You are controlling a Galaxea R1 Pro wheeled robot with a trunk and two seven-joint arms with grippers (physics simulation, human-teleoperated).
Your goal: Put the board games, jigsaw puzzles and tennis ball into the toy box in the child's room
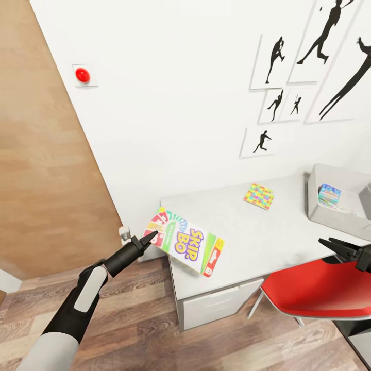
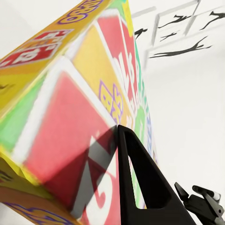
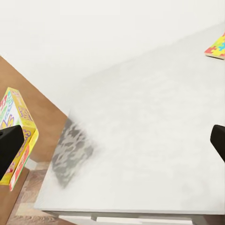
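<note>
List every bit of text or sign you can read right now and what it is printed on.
"SKIP BO": on the face of the Skip-Bo box held by the left end effector.
Small print on that box's red end flap: too small to read.
In the left wrist view the box's lettering is blurred and cropped, unreadable.
Wall prints: silhouettes, no text.
Red button on the wall: no label.
Jigsaw puzzle: no text.

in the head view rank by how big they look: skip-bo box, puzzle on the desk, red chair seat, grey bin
1. Red chair seat, though it is nearer the camera.
2. Skip-Bo box.
3. Grey bin, cut off by the picture's edge, so its rank against the box is unsure.
4. Puzzle.
</note>
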